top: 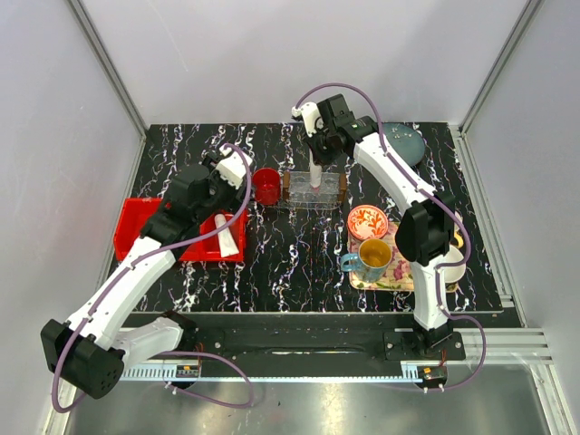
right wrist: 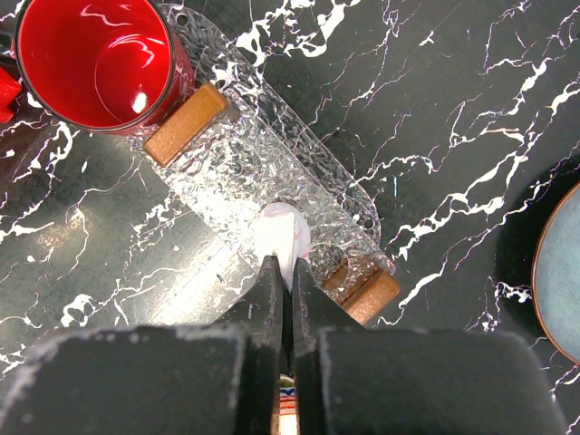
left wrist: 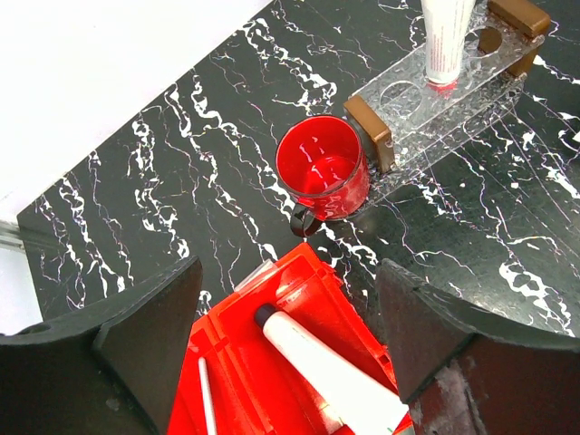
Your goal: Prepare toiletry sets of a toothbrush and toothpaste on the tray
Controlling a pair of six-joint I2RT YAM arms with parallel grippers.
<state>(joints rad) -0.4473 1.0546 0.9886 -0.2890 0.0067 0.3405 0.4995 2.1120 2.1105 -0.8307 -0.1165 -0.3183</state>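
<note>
Toothpaste (top: pixel 314 172) is light and squishy, we reckon, so our right hand (right wrist: pixel 283 268) pinches its flat crimp; left hand (left wrist: pixel 290 285) is spread wide.

A white tube (top: pixel 314 172) is held upright by the right tool (top: pixel 316 156), its lower end over the clear tray (top: pixel 297 192) on the counter (top: pixel 299 263). A red mug (top: pixel 266 186) is seen just left of the tray. The left tool (top: pixel 234 170) is seen by the far right corner of a red bin (top: pixel 136 227), in which a second tube (top: pixel 225 234) is laid.
</note>
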